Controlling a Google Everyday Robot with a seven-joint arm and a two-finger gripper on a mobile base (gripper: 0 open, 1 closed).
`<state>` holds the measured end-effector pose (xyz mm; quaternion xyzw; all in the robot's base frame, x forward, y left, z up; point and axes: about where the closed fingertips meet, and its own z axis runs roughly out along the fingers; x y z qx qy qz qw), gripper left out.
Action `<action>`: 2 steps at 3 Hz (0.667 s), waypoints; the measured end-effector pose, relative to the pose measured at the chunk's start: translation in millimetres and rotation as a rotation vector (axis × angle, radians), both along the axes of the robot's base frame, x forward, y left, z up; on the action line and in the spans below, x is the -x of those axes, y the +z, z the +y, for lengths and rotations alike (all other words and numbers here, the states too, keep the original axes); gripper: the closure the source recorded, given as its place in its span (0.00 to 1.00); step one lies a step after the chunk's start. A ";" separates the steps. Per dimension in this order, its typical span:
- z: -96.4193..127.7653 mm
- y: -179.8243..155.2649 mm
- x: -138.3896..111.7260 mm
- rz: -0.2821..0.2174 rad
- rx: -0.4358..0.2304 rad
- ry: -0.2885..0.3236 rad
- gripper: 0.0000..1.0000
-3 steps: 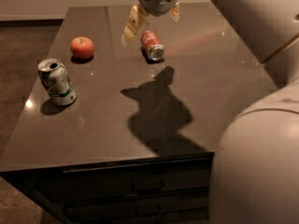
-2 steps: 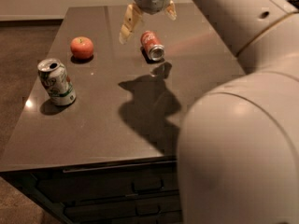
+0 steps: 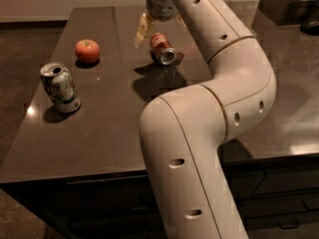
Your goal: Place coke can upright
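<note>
The coke can is red with silver ends and lies on its side on the dark table, near the far middle, with its open end facing me. My gripper hangs just above and behind the can with its fingers spread apart. The pale left finger stands to the can's left. The right finger is mostly hidden behind my arm. The gripper holds nothing.
A red apple sits at the far left. A white-and-green can stands upright near the left edge. My large arm covers the right middle of the view. A dark container stands at the far right.
The arm has swung further into view and now covers much of the right side. The gripper has come lower and closer over the coke can. The can, apple and white-and-green can have not moved.
</note>
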<state>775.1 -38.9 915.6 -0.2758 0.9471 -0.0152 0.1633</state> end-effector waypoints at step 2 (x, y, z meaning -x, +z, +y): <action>10.8 -4.2 -20.7 -0.058 -0.025 0.008 0.00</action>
